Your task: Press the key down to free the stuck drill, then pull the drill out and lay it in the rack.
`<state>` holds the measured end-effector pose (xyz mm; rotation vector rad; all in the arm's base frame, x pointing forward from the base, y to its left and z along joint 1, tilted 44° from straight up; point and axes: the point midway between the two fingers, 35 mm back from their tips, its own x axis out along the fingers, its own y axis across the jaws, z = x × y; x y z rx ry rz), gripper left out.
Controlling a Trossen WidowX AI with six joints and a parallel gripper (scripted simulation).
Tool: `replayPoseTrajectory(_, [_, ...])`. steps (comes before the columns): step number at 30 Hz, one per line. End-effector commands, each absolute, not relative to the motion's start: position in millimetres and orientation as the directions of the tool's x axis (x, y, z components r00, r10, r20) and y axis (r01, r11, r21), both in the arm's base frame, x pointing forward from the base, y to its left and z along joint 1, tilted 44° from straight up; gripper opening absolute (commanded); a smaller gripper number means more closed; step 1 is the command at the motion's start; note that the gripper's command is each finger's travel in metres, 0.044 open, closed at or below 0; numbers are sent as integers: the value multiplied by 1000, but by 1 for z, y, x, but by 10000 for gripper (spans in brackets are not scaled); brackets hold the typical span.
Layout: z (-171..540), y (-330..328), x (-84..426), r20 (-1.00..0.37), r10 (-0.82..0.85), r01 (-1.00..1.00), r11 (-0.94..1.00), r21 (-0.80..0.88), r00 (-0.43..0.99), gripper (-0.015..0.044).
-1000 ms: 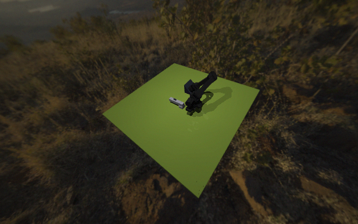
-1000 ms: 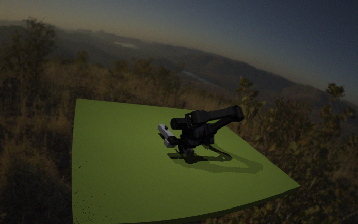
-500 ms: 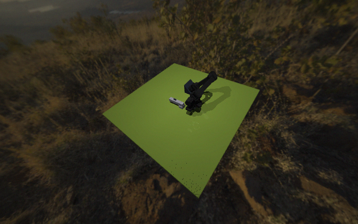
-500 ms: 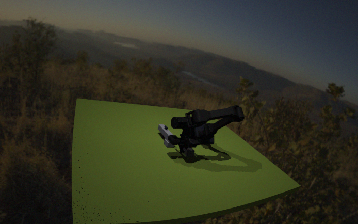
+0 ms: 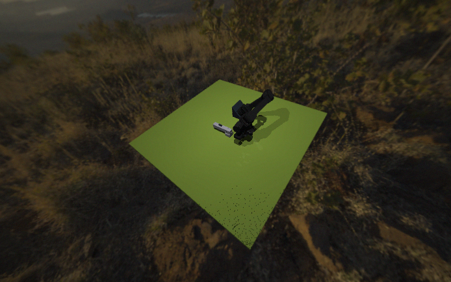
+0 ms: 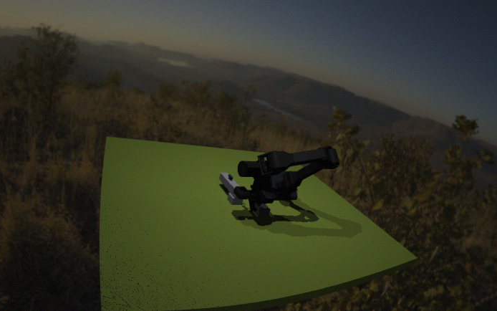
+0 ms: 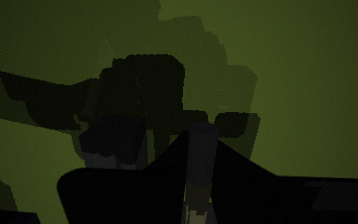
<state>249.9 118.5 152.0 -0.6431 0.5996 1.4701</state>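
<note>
The gripper (image 5: 244,134) (image 6: 256,198) (image 7: 194,136) is clenched on a slim grey rod (image 7: 202,155), apparently the drill, close to the stepped end of the long pale block (image 5: 222,128) (image 6: 230,185). The rod looks smooth, straight and round, dull dark grey, with a blunt end; its lower part is hidden. The block is boxy, light grey, with a small dark knob (image 5: 219,124) (image 6: 230,176) on its top.
</note>
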Motion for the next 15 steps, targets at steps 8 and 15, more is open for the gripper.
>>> replayPoseTrajectory(8, [155, 115, 250, -714, 700, -999, 0, -36, 26, 0])
replayPoseTrajectory(15, [156, 113, 250, -714, 700, -999, 0, -36, 26, 0])
